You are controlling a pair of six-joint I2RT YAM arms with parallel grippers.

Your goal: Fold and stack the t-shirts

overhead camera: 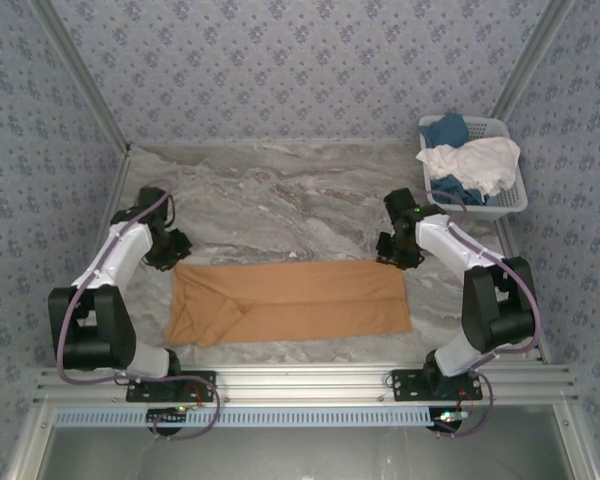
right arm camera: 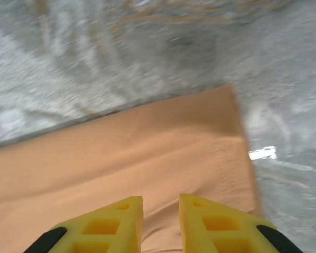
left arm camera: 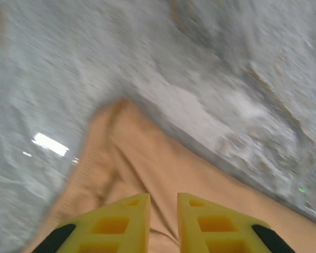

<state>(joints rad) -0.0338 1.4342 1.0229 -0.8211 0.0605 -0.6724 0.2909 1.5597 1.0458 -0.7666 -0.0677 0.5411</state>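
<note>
An orange-tan t-shirt lies on the marble table as a long flat band, plain side up, with a diagonal crease near its left end. My left gripper hovers at the band's far left corner. In the left wrist view this gripper is open over the cloth, with a soft ridge running between its yellow fingers. My right gripper is at the far right corner. In the right wrist view it is open just above the smooth cloth, holding nothing.
A white lattice basket stands at the back right, holding a white shirt and blue cloth. Patterned walls close in on three sides. Bare marble stretches behind the shirt.
</note>
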